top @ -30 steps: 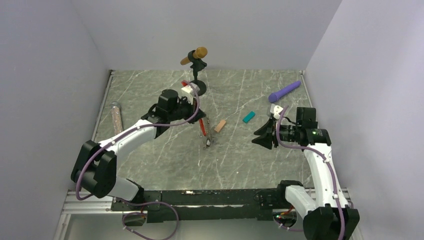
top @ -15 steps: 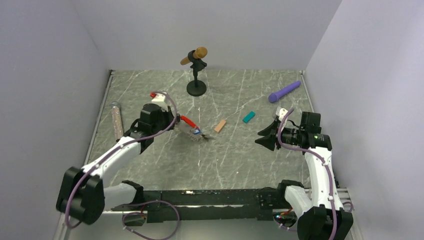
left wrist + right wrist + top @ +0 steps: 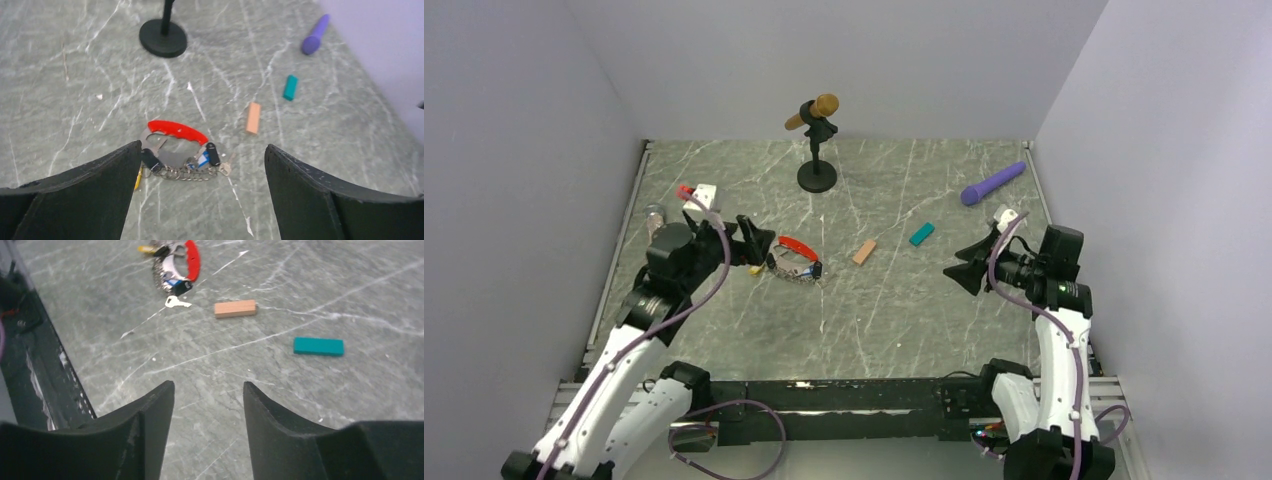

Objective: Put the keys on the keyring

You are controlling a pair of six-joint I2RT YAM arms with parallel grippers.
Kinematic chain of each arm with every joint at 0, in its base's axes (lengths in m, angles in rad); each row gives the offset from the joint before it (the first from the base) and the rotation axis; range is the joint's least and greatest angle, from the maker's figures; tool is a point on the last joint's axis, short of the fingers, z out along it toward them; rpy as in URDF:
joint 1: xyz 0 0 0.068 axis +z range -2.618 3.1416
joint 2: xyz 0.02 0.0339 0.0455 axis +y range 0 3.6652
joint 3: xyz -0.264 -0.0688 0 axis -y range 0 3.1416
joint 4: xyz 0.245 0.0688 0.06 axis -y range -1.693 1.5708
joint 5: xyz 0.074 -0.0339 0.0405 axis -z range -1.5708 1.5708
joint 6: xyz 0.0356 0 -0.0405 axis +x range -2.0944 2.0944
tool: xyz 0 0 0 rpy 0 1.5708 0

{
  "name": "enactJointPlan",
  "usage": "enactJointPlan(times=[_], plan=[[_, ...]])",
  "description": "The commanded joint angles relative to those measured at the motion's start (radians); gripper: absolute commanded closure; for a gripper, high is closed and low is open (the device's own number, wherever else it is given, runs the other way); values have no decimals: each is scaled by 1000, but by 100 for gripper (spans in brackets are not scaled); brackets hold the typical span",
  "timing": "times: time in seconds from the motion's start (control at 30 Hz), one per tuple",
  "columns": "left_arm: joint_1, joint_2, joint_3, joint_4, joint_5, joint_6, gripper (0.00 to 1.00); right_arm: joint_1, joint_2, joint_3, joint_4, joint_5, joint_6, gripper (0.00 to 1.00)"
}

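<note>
Left gripper [image 3: 749,245]: fingers spread wide, nothing between them. It is raised well over the left part of the surface [image 3: 904,320], pointing right.

The keyring [image 3: 177,131] lies flat on the surface just right of that gripper, framed between its fingers in the left wrist view. Its near-left end is well below the fingertips. The red clip arcs along the far side and the chain [image 3: 185,172] runs along the near side. A yellow tag [image 3: 137,177] pokes out at the left end, and a blue tag sits near the right end.

The keys [image 3: 212,154] are in the same bunch. One black head lies at the right end by the blue tag, another at the left end. A small pale key [image 3: 176,302] lies at the right tip of the chain. I can't tell whether any of them are threaded on.

Right gripper [image 3: 959,272]: fingers apart, holding nothing. It hovers over the right side of the surface, pointing left, well apart from the keyring.

A tan block [image 3: 864,252] lies between the two grippers, near the keyring's right end but not touching it. A teal block [image 3: 921,234] is a little further right and far. A microphone stand [image 3: 816,175] is upright at far centre. A purple cylinder [image 3: 992,183] lies at the far right by the wall.
</note>
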Motion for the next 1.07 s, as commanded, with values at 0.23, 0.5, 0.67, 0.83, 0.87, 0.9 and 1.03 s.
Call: enactJointPlan(times=[0.23, 0.5, 0.67, 0.83, 0.87, 0.9, 1.03], plan=[[4, -300, 167, -260, 73, 56, 1, -25, 101, 352, -24, 170, 561, 20], [3, -377, 156, -292, 102, 28, 1, -25, -55, 355, 76, 409, 712, 0], [4, -378, 174, -308, 110, 41, 1, -25, -85, 387, 32, 523, 720, 0], [3, -372, 181, -324, 109, 50, 1, -24, -122, 353, 65, 523, 750, 0], [4, -375, 179, -322, 109, 50, 1, -26, -124, 345, 78, 523, 760, 0], [4, -376, 177, -321, 108, 51, 1, -25, -124, 339, 89, 521, 770, 0], [4, -379, 170, -319, 107, 57, 0, -25, -114, 327, 111, 520, 781, 0]])
